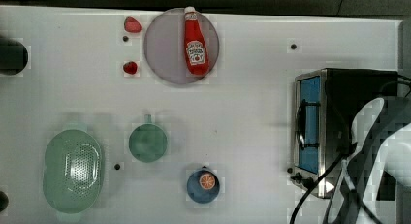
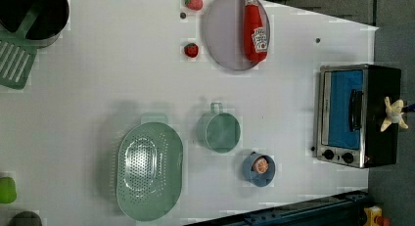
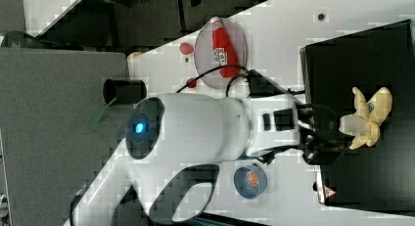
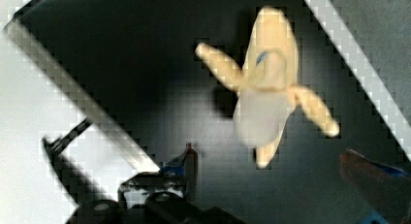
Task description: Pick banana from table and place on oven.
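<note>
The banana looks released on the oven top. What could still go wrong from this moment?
1. The banana lies on the oven roof beyond the tips of the open gripper fingers; dipping back down could clip a splayed peel strip and drag it.
2. In the left view the banana sits toward the roof's back edge, so a nudge might tip it off behind the oven.

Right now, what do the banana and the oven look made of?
Banana: looks like matte moulded plastic or rubber, a toy; uniform pale yellow peel strips, whitish core, no gloss. Oven: matte black top, probably painted sheet metal; front frame looks brushed steel, with a blue-tinted, likely glass, door.
</note>
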Motion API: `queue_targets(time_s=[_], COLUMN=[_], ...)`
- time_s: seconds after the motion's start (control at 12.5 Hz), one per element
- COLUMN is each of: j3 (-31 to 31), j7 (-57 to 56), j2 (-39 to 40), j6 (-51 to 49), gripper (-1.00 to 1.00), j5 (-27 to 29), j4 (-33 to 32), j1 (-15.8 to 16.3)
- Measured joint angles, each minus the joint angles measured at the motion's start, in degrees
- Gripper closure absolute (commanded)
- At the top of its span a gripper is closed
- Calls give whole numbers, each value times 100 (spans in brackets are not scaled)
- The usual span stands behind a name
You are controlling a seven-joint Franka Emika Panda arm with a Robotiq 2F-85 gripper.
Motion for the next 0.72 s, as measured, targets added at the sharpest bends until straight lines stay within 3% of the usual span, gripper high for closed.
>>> queue_targets(time_s=[0.4,0.72], j3=[818,2079], j7=[532,2670], j2=[-1409,-2257], j6=[-1446,-2265], gripper=[-100,-100], j5=[-273,-403], j4=[112,224], j1=[214,501])
